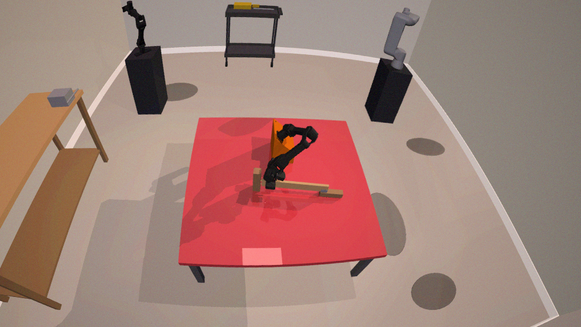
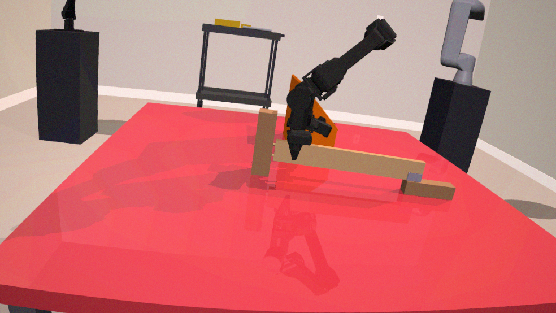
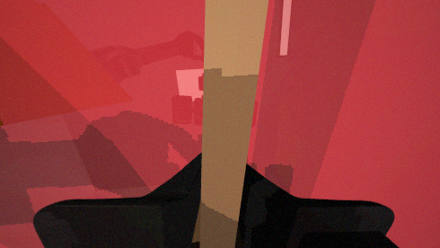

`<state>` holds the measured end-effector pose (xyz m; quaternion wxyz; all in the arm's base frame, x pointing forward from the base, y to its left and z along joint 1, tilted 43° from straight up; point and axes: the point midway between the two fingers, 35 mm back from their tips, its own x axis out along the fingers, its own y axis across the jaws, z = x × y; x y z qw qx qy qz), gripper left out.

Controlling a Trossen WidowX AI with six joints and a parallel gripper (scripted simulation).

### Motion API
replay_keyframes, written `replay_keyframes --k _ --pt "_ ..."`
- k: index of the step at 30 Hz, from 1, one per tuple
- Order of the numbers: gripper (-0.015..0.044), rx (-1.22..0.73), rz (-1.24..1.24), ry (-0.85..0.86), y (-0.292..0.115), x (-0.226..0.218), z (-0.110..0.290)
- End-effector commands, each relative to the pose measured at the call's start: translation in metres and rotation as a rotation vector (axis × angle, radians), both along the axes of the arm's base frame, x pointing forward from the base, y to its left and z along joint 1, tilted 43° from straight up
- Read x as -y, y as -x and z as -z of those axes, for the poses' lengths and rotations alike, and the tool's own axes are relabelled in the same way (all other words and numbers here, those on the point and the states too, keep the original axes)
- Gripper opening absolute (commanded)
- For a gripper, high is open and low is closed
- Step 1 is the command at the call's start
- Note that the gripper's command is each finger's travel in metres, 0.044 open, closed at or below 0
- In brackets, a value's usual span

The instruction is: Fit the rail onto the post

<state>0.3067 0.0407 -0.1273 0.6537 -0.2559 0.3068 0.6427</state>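
Note:
The long wooden rail (image 1: 303, 186) (image 2: 350, 160) (image 3: 229, 130) is held up off the red table (image 1: 227, 227) (image 2: 155, 233) at its near end. That end stands close to the short upright post (image 1: 256, 179) (image 2: 264, 142), with only a thin gap between them in the exterior view. The pegs are almost wholly hidden. The rail's far end rests in the grey bracket (image 1: 323, 190) (image 2: 414, 177) on the low footboard block (image 1: 334, 193) (image 2: 431, 189). My gripper (image 1: 270, 185) (image 2: 294, 154) (image 3: 216, 157) is shut on the rail near its post end, gripping it from above.
The arm's orange base (image 1: 280, 144) (image 2: 292, 99) stands on the table just behind the post and rail. Off the table stand two black pedestals with other arms, a black cart at the back wall and a wooden bench at the left.

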Motion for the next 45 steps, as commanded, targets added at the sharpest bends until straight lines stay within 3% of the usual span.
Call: replay_keyframes --k 1,20,37,42,45 --pt "0.0000 0.002 0.002 0.000 0.000 0.002 0.001" --pt "0.0000 0.002 0.002 0.000 0.000 0.007 0.005" --pt "0.0440 0.000 0.000 0.000 0.000 0.005 0.004" --pt "0.0440 0.000 0.000 0.000 0.000 0.005 0.002" --pt "0.0440 0.002 0.002 0.000 -0.002 0.004 -0.029"
